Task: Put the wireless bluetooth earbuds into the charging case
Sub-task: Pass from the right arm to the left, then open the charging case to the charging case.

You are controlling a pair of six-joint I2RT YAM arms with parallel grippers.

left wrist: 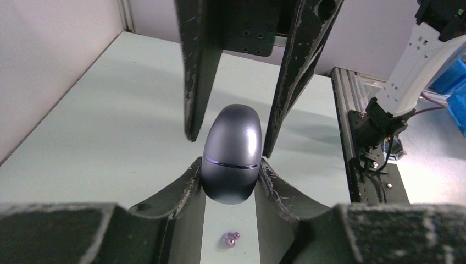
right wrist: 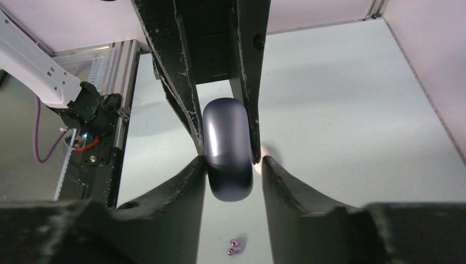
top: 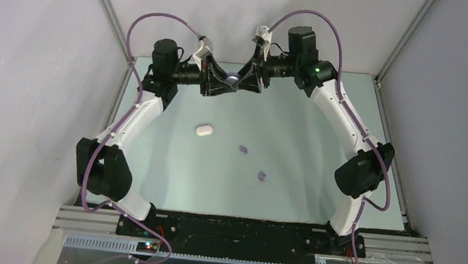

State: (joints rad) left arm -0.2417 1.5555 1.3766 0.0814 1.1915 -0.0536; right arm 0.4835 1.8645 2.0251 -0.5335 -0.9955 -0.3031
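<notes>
The dark grey-purple charging case (top: 233,77) hangs closed above the far middle of the table, between both grippers. My left gripper (top: 224,84) is shut on the case (left wrist: 232,154), both fingers pressing its sides. My right gripper (top: 243,83) faces it from the other side and stands open around the case (right wrist: 227,148): one finger touches it, the other stands a little off it. Two purple earbuds (top: 243,149) (top: 262,176) lie on the table. A purple earbud (left wrist: 229,238) shows below the case in the left wrist view, and one (right wrist: 234,247) in the right wrist view.
A closed white case (top: 204,130) lies on the pale green table (top: 304,176) left of centre, and a sliver of it (right wrist: 266,152) shows behind my right finger. Walls and aluminium frame posts (top: 108,6) enclose the table.
</notes>
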